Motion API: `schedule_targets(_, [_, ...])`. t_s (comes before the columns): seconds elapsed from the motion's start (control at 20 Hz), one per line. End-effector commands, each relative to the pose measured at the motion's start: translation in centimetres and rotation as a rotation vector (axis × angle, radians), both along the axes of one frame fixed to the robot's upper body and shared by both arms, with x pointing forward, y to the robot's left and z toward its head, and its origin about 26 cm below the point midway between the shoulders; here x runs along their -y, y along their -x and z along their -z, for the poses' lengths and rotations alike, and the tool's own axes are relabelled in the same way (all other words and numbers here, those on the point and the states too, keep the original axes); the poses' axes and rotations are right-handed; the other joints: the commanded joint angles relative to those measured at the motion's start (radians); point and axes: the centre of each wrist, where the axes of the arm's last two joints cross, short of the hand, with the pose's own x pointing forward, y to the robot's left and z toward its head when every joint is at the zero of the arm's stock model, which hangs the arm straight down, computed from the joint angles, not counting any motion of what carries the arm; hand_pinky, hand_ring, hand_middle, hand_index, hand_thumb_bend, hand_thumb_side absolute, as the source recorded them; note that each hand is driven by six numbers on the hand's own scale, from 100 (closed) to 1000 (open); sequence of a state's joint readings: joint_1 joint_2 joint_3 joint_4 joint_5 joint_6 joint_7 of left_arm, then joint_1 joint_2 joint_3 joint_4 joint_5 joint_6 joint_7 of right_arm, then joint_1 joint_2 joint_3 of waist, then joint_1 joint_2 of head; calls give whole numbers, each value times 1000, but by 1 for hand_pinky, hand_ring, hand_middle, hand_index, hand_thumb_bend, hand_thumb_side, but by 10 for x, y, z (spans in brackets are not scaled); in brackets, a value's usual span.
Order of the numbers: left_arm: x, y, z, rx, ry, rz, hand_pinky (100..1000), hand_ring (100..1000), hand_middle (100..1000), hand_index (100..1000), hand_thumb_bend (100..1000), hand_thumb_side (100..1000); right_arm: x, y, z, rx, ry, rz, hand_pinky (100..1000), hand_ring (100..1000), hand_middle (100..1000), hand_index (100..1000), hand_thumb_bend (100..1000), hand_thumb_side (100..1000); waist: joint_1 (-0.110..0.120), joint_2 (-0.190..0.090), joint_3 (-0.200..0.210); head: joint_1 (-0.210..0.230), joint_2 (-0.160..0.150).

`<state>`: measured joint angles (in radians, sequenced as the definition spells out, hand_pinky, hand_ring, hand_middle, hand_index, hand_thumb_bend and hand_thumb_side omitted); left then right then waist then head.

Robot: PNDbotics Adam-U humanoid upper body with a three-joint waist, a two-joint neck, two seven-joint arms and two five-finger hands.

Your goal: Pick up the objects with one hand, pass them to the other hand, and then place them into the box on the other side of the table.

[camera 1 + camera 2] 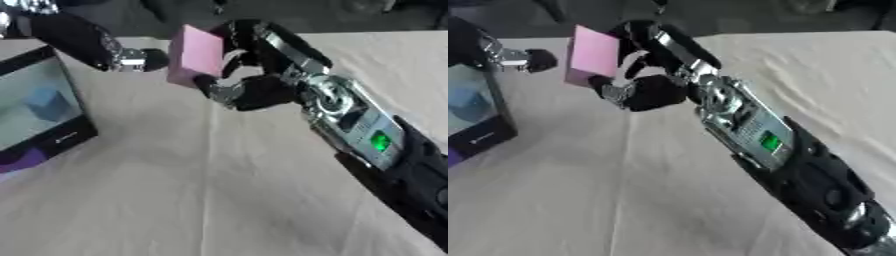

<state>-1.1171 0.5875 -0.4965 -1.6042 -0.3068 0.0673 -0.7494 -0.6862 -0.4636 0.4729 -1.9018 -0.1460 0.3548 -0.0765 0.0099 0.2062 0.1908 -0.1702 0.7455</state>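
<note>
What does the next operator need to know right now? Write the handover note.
Right hand: fingers curled on the pink block, held above the table.
Left hand: reaching in from the upper left, close to the block, apparently not touching it; I cannot tell its fingers.
Box: at the left edge, a blue object already inside.
Done: block picked up and brought toward the left hand.
Left: hand it over, then place it in the box.
</note>
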Motion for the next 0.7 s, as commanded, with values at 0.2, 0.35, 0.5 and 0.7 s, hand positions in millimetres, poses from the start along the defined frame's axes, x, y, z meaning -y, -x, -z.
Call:
schedule_targets(0.2, [0,5,-11,13,-40,26,960,876,750,809,424,629,-1,6,-10,39,14,-1,582,728,467,427,134,100,-3,-10,0,-1,17])
schedule_targets(0.35, [2,6,-10,4,-77,50,972,885,758,817,414,509,-2,6,-10,37,18,5,583,730,467,427,136,100,-4,-9,-1,-3,19])
schedule_targets(0.5, [2,6,-10,-12,-104,70,979,887,759,822,418,500,-2,6,-11,37,24,14,585,731,468,428,138,100,-5,-9,-1,-4,19])
schedule_targets(0.7, [3,6,-10,-36,-135,79,984,893,765,828,405,503,-3,8,-12,34,30,16,584,734,470,430,128,100,-5,-9,0,-7,14])
